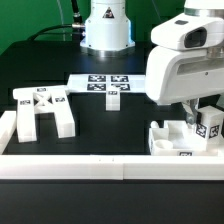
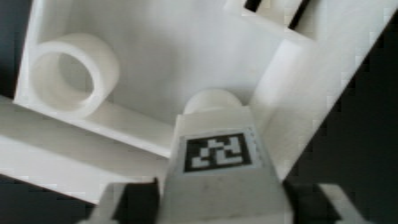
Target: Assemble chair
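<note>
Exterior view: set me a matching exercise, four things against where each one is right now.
Things:
1. frame
2. marker board
3. leg
4. seat block

Places:
A. between the end effector's fingers
B. on the table, at the exterior view's left
C. at the exterior view's right, close to the rail
D. mid-table, in front of the arm's base

Pairs: 1-B, 2-D, 3-A, 4-C
</note>
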